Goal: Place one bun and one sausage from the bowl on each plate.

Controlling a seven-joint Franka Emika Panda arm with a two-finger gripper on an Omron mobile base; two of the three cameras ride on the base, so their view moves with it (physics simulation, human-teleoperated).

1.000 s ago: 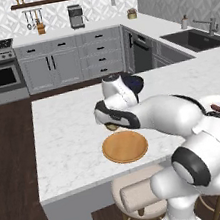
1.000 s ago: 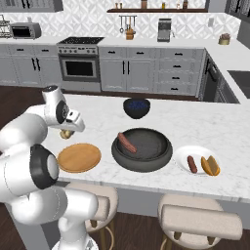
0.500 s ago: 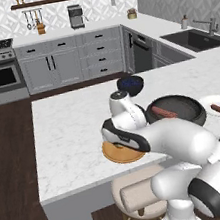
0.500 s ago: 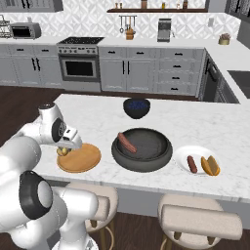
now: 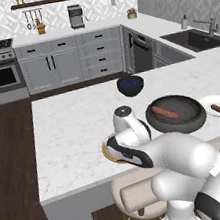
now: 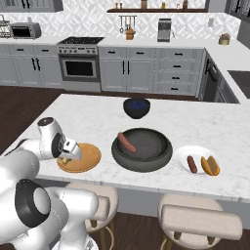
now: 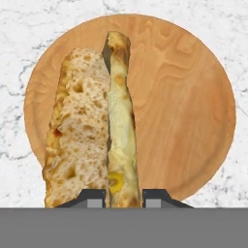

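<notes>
The dark bowl [image 6: 141,149] sits mid-counter with one sausage [image 6: 127,142] left in it; the white plate [image 6: 197,159] beside it already carries a sausage and a bun; the wooden plate [image 7: 193,106] lies directly under the gripper [image 7: 124,197], which is clenched on the split bun [image 7: 92,135]; it looks light, soft and crumbly, best pinched gently across its middle crust.
</notes>
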